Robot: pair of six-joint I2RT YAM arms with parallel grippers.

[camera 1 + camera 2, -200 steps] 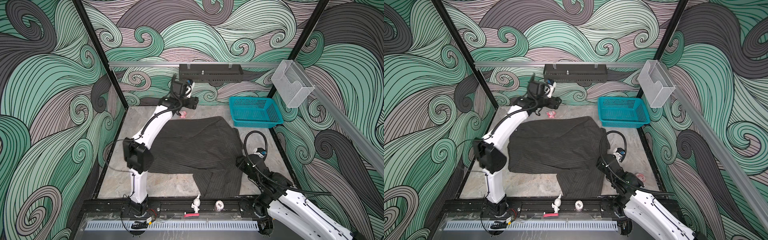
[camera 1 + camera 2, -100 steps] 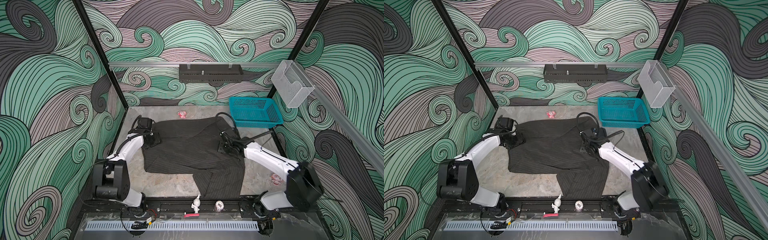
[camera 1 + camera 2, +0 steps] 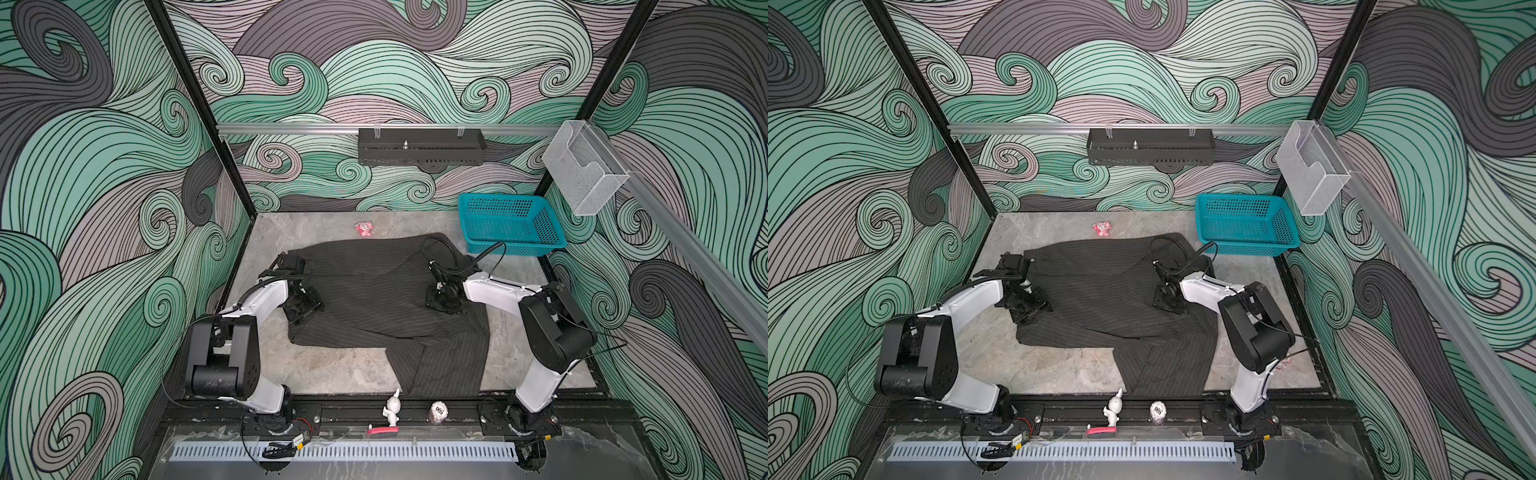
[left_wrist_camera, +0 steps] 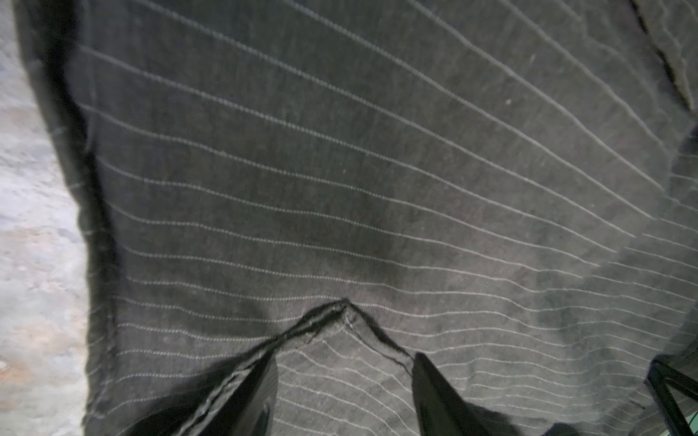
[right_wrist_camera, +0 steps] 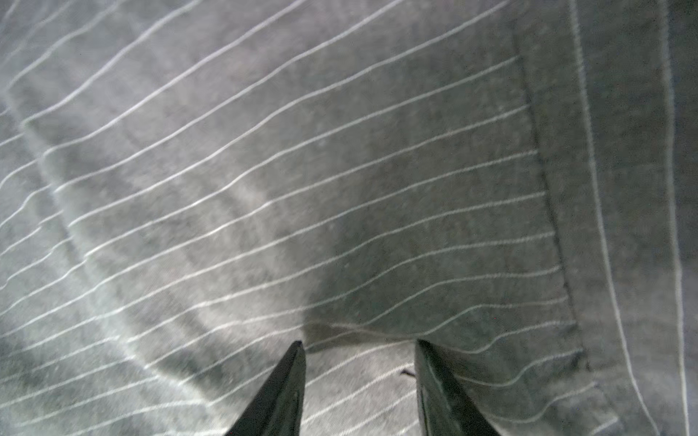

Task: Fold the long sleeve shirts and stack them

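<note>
Roughly early stage, nothing folded or stacked yet.

Top views: one shirt point(image 3: 374, 299) lies spread on the table point(image 3: 332, 370), mid-table, loosely flat with wrinkles. A long part of it trails to the near table edge. In both top views the shirt point(image 3: 1100, 299) looks open and not squared up. No second shirt and no stack is visible. The left gripper point(image 3: 303, 309) is down on the shirt's left edge and the right gripper point(image 3: 442, 301) is down on its right side, well apart, with cloth spanning between them. The other eye shows the same: left gripper point(image 3: 1027, 309), right gripper point(image 3: 1167, 301). The basket point(image 3: 515, 248) sits at the far right, just beside the shirt's far corner, and looks empty.

Left wrist: the left gripper point(image 4: 344, 356) has its jaws spread. A hem edge of the shirt point(image 4: 377, 170) peaks up between the tips. It is not clearly clamped, so a pinch looks about to happen rather than made. Bare table point(image 4: 34, 264) shows just beside the shirt's edge.

Right wrist: the right gripper point(image 5: 359, 342) has its jaws spread too, tips on the shirt point(image 5: 302, 170), with a small crease between them. No clear hold here either; a seam runs close by.

Left to do, as I judge it: get a grip on both sides, make the folds, tuck the trailing part in, then stack.
</note>
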